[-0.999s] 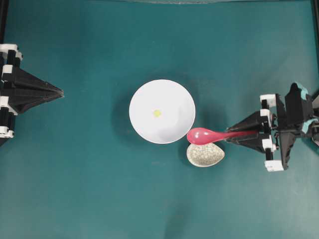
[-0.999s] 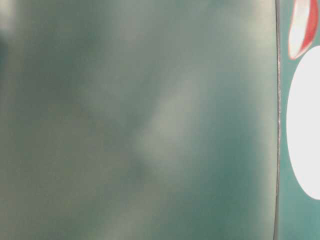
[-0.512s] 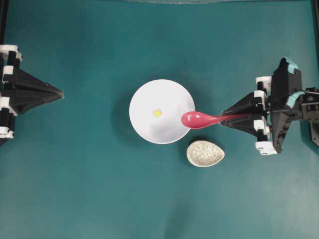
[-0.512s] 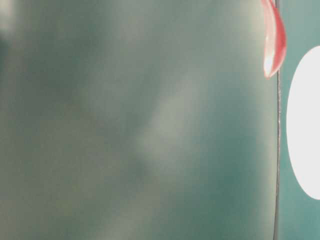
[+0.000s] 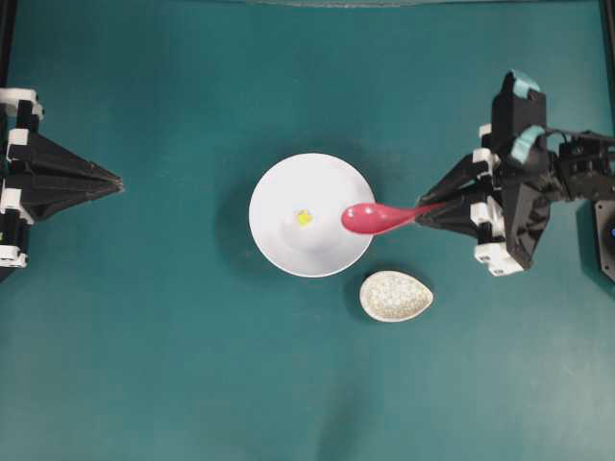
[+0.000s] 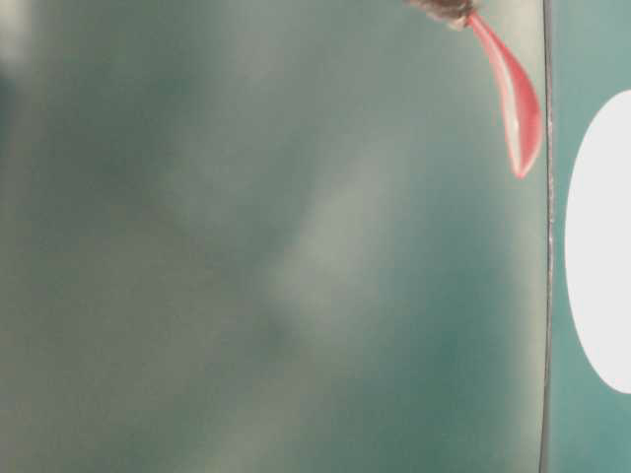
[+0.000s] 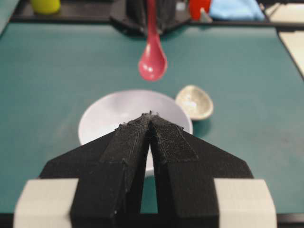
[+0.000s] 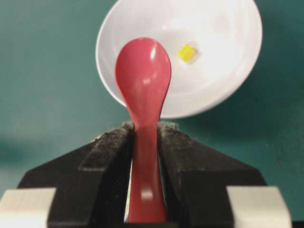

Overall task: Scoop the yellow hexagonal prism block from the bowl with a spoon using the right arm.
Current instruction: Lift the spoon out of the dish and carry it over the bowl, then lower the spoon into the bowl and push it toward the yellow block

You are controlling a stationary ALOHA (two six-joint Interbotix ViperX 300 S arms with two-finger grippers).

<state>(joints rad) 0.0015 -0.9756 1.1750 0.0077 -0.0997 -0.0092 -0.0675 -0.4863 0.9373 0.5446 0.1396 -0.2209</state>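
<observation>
While the glossy pink-red soup spoon [image 5: 377,218] is seen from overhead with its oval scoop over the right rim of the large round white bowl [image 5: 279,240], its handle is clamped in the black pointed right gripper [image 5: 432,211]. The tiny pale-yellow hexagonal block [image 5: 304,218] is found near the bowl's middle, apart from the scoop. The small speckled egg-shaped spoon rest [image 5: 396,296] is left just beside the bowl, below right; a low sweep could knock it. The black left gripper [image 5: 113,179] is parked well apart.

In the table-level view, mostly blurred, the spoon [image 6: 515,108] is seen hanging tip-down beside a white patch taken to be the bowl [image 6: 601,246]; height over the rim cannot be judged here, so a rim strike is a risk.

From the left wrist, the left gripper [image 7: 151,116] is shown with its jaws pressed together, and the spoon [image 7: 152,61] is raised above the bowl's far side [image 7: 97,116].

From the right wrist, the spoon [image 8: 143,80] is gripped between the pads, and the block [image 8: 186,52] lies right of the scoop's line. A straight push would likely miss it, and so light a block could be shoved up the glossy wall [image 8: 228,80] or flicked out. The smooth handle might also be twisted in the grip.
</observation>
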